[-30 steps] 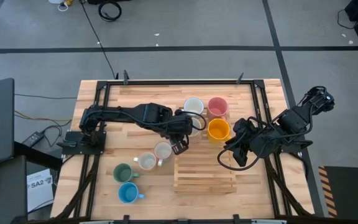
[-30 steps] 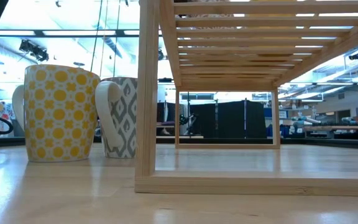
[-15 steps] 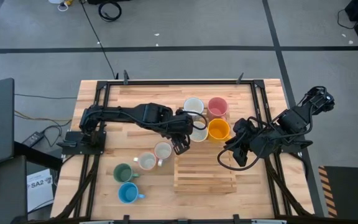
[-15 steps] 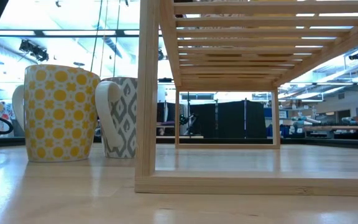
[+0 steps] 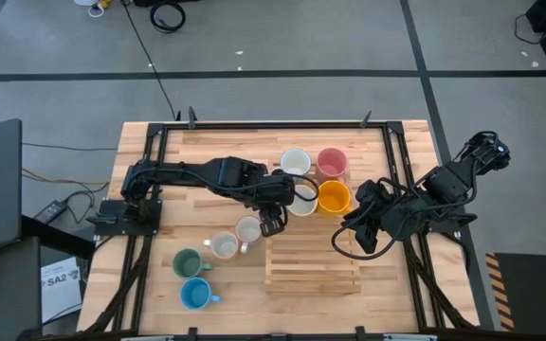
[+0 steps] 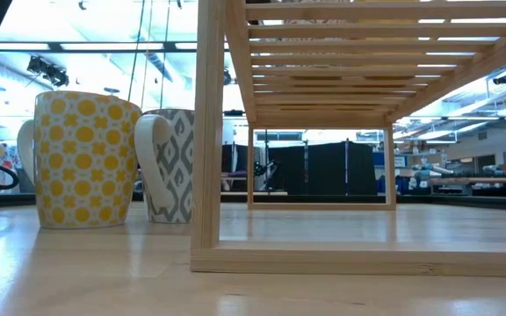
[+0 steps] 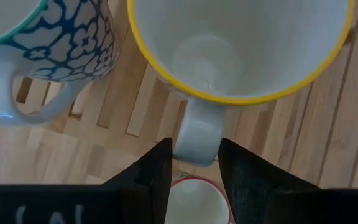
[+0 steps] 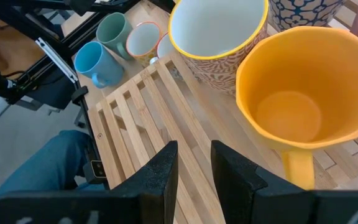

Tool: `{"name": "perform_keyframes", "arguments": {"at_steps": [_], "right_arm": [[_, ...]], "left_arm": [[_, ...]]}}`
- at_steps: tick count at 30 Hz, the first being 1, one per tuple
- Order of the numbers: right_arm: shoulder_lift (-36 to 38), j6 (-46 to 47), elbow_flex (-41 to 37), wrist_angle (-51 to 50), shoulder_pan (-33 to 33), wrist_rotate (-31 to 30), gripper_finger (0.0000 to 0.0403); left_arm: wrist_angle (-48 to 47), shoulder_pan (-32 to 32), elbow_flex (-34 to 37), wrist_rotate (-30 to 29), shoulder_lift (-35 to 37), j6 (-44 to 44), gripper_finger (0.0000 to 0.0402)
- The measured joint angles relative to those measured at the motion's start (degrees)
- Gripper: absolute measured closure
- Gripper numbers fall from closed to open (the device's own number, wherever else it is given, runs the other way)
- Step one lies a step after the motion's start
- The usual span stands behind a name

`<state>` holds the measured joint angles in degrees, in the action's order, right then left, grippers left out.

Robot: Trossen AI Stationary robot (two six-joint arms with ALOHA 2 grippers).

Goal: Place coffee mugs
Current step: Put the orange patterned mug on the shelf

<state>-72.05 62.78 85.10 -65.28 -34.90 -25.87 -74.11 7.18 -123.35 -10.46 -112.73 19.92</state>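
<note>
The left hand (image 5: 274, 217) narrowly straddles the white handle of a yellow-rimmed, white-inside mug (image 7: 241, 46).

A robotics lab or open workshop hall. The wooden surface (image 5: 207, 142) sits in a black metal frame (image 5: 273, 124) on a grey floor (image 5: 282, 38) marked with dark tape lines, cables (image 5: 167, 16) trailing across it. Across the room show ceiling strip lights (image 6: 51, 46), dark partition screens (image 6: 341, 167) and distant workbenches (image 6: 464, 180).
</note>
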Motion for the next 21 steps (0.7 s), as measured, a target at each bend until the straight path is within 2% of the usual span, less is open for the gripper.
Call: {"name": "perform_keyframes", "arguments": {"at_steps": [6,16,21], "right_arm": [[0.0,-0.5,0.0,0.0,0.0,0.0,0.0302],[0.0,-1.5,0.0,0.0,0.0,0.0,0.0302],[0.0,-1.5,0.0,0.0,0.0,0.0,0.0302]], "left_arm": [[0.0,-0.3,0.0,0.0,0.0,0.3,0.0271],[0.0,-0.1,0.0,0.0,0.0,0.5,0.0316],[0.0,0.3,0.0,-0.2,0.0,4.7,0.032]]}}
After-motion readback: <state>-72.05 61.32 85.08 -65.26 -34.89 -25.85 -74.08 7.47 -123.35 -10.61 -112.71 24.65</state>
